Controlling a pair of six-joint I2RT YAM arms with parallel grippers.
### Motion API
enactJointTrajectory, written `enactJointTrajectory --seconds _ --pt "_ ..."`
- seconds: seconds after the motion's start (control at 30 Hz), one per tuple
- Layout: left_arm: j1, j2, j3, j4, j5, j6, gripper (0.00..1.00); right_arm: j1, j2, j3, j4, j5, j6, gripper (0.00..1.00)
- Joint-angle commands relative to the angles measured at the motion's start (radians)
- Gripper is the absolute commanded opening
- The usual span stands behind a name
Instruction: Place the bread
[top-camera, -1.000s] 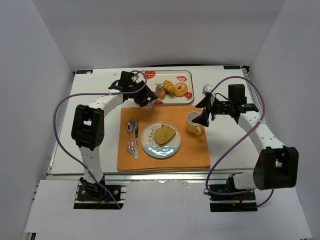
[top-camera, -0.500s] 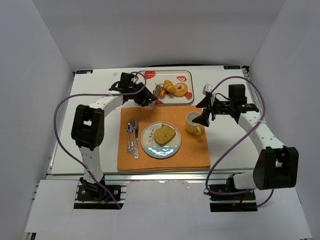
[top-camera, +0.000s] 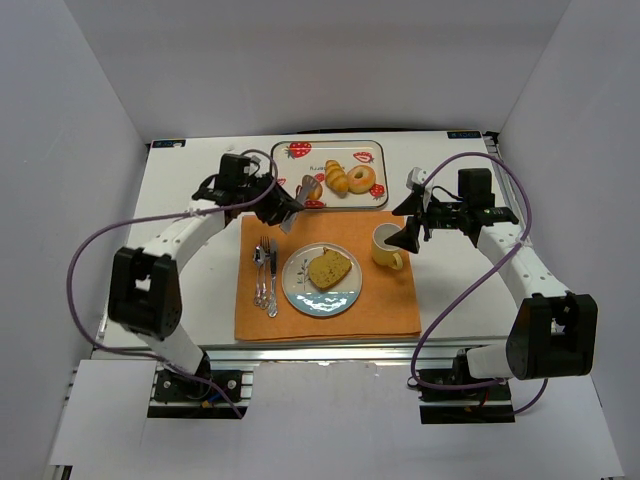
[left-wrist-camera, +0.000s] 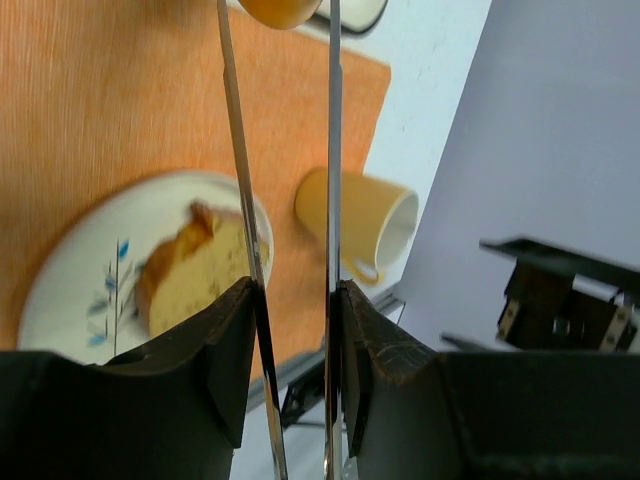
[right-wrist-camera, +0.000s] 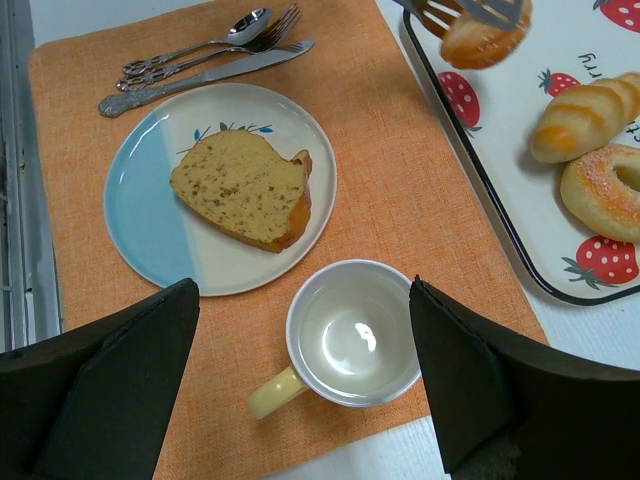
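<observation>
A round golden bread roll (top-camera: 312, 187) (right-wrist-camera: 487, 35) (left-wrist-camera: 280, 8) hangs over the near left corner of the strawberry tray (top-camera: 378, 150), pinched in the tips of metal tongs (left-wrist-camera: 240, 150) (right-wrist-camera: 455, 10). My left gripper (top-camera: 280, 207) (left-wrist-camera: 295, 290) is shut on the tongs' two blades. A slice of loaf bread (top-camera: 328, 268) (right-wrist-camera: 245, 185) lies on the white and blue plate (top-camera: 335, 300) (right-wrist-camera: 150, 200). My right gripper (top-camera: 412, 222) (right-wrist-camera: 303, 288) hovers open above the yellow mug (top-camera: 386, 244) (right-wrist-camera: 355, 335), holding nothing.
A striped roll (top-camera: 337, 177) and a sugared doughnut (top-camera: 361, 178) lie on the tray. The plate, the mug and a spoon, fork and knife (top-camera: 265, 270) sit on an orange placemat (top-camera: 390, 300). White walls enclose the table on three sides.
My left arm has swung its elbow out to the left and drawn back from the tray, carrying the tongs and the roll toward the tray's near left corner. The right arm is unchanged.
</observation>
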Motion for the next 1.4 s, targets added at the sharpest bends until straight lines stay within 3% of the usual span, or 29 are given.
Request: enactJointTrajectory --seconds 0.0,0.3,0.7,0.9,1.37 --pt "0.004 -0.161 -0.065 -0.080 0.005 0.040 0.10 -0.004 -0.016 0.014 -0.007 -0.029 -0.018 0.89" --pt "-0.012 -0.506 -0.216 -0.418 0.010 0.081 0.09 -0.004 0.013 0.057 -0.052 -0.029 -0.047 0.89" --pt "-0.067 -0.669 -0.242 -0.731 0.004 0.079 0.09 -0.004 0.039 0.087 -0.072 -0.032 -0.051 0.89" --pt "-0.093 -0.645 -0.244 -0.735 -0.015 0.092 0.14 -0.004 0.037 0.080 -0.063 -0.033 -0.042 0.89" --pt "-0.150 -0.580 -0.251 -0.649 -0.036 0.070 0.45 -0.003 0.033 0.070 -0.057 -0.026 -0.044 0.89"
